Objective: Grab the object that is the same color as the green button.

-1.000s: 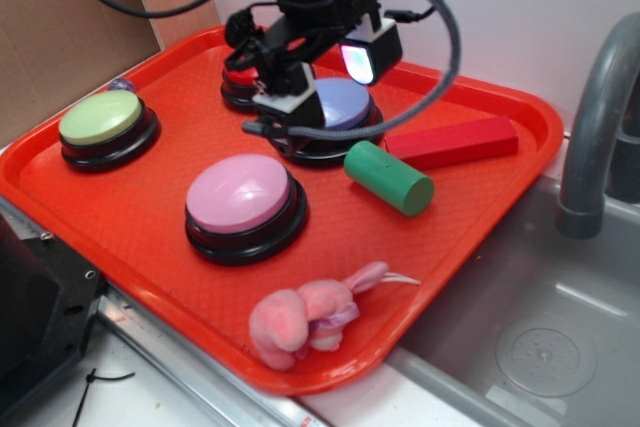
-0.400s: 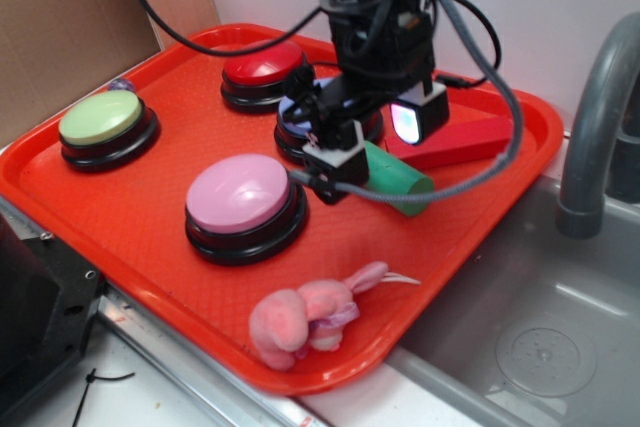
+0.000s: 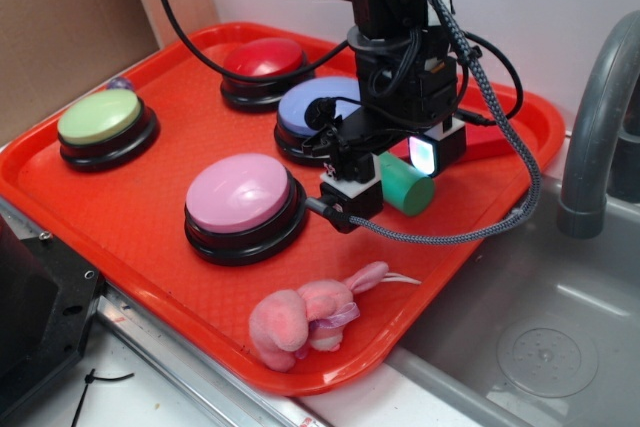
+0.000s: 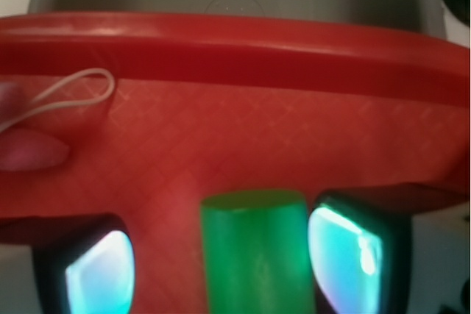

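Green cylinder (image 4: 254, 251): lying on its side on the red tray (image 3: 120, 212), right of the tray's middle, long axis running lengthwise between the two fingers in the wrist view, one flat end facing the tray's far rim. Sitting nearer the right-hand finger (image 4: 353, 255) than the other; gap wider on the opposite side.

End effector (image 3: 390, 177): hanging directly over the cylinder, fingers spread and straddling it, not visibly touching. Judging the coming move as a slight drop and a squeeze across the short diameter.

Pale green button (image 3: 100, 119): standing well apart at the tray's left side, giving the colour match.

Blue button (image 3: 310, 112): sitting just behind the end effector, near enough to matter if drifting back.

Red rectangular block (image 3: 490, 142): mostly hidden behind the arm, beside the cylinder.

Pink button (image 3: 238, 197), red button (image 3: 262, 62), pink plush toy (image 3: 300, 317): lying clear of the grasp line.
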{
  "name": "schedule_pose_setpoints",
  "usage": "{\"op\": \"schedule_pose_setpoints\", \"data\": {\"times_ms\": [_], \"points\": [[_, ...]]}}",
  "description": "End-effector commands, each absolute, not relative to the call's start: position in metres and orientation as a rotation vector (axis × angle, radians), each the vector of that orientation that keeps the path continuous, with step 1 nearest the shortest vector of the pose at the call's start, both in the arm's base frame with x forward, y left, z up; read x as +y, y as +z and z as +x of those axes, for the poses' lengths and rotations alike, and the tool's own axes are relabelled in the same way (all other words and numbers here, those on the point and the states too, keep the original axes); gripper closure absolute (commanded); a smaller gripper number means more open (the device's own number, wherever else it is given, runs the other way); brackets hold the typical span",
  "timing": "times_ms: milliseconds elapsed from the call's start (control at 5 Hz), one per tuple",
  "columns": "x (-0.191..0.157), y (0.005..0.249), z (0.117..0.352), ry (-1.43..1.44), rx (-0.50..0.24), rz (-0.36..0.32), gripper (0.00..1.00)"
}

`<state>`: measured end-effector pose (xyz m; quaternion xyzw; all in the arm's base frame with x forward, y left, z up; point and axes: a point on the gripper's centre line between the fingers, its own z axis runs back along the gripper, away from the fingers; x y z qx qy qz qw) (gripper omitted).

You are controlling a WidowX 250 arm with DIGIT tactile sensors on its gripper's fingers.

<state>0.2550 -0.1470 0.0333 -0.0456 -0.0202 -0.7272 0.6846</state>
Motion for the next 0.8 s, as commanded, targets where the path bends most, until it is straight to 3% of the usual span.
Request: {"op": "schedule_pose_setpoints", "data": {"times_ms": [0,400,600], "points": [[-0.156,0.043,0.257,-1.663,-0.088,-0.085,1.00],[-0.155,0.042,0.256,-1.662,-0.068,-0.072,1.00],[-0.144,0.073,0.253,-1.581,-0.094,-0.040,1.00]]}}
